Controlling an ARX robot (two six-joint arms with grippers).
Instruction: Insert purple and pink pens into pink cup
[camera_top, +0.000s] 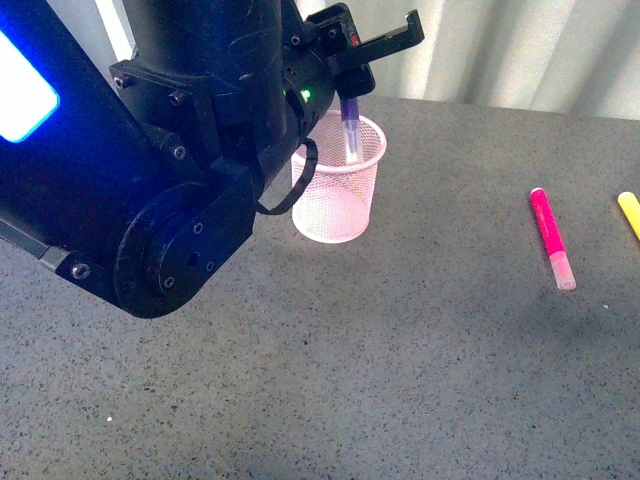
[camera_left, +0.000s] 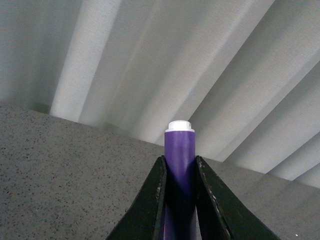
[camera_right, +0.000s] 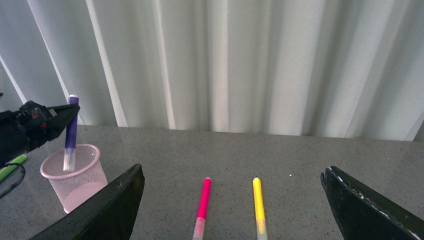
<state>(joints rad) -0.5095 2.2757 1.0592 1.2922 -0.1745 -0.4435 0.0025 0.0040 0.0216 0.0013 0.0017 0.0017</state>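
My left gripper (camera_top: 352, 102) is shut on the purple pen (camera_top: 351, 129) and holds it upright over the pink cup (camera_top: 338, 200), with its clear cap end dipped inside the rim. The pen fills the space between the jaws in the left wrist view (camera_left: 180, 170). In the right wrist view the purple pen (camera_right: 70, 131) hangs into the cup (camera_right: 75, 176). The pink pen (camera_top: 551, 238) lies flat on the table to the right, cap end toward me; it also shows in the right wrist view (camera_right: 202, 205). My right gripper (camera_right: 230, 235) is open and empty, on the near side of the pink pen.
A yellow marker (camera_top: 629, 212) lies right of the pink pen; it also shows in the right wrist view (camera_right: 258, 205). A lime-green marker (camera_right: 11, 166) lies behind the cup at the left. A pleated white curtain (camera_right: 240, 65) runs along the grey table's far edge.
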